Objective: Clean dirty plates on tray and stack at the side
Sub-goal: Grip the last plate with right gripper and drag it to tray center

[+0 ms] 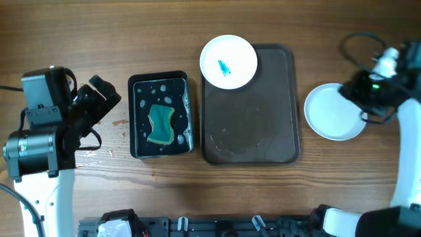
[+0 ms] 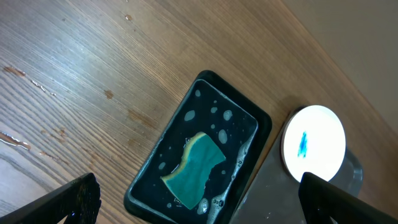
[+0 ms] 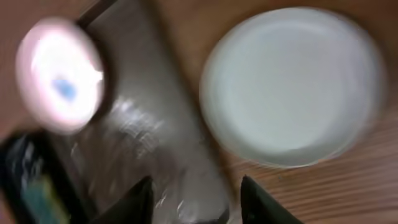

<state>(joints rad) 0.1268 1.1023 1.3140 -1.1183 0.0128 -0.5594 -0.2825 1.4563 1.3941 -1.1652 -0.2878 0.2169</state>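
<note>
Observation, task partly done.

- The tray [image 1: 283,105] lies mid-table. One dirty plate [image 1: 228,62] sits at its far-left corner and overhangs the rim. It carries a small teal smear [image 1: 224,67] at its centre.
- The tray floor is otherwise bare, with a wet sheen near the front-left.
- A clean plate [image 1: 329,113] rests on the table [image 1: 197,20] just beside the tray's right edge, apart from it. This is judged to be the stacking spot. Whether one plate or more lies there cannot be told.
- The black basin [image 1: 161,79] stands just left of the tray. It holds water, bubbles and a green sponge [image 1: 160,124]. Judgement: it is placed between the left arm and the tray so that washing stays within that arm's reach.

Grippers.
- The left gripper [image 2: 199,186] hangs above the table left of the basin. Its fingers [image 2: 74,199] are spread wide and hold nothing. It faces the basin and sponge, so it is judged ready for the scrubbing role.
- The right gripper [image 3: 194,198] is over the far-right part of the clean plate. Its fingers [image 3: 140,199] are apart with nothing between them. Its wrist view is blurred.
- Judgement: the right arm serves the stack side, and the remaining smeared plate is the next item.

Writing and labels.
- No brand, label or lettering is legible on the plates, tray, basin or arms.
- A small green light [image 1: 376,84] shows on the right arm.
</note>
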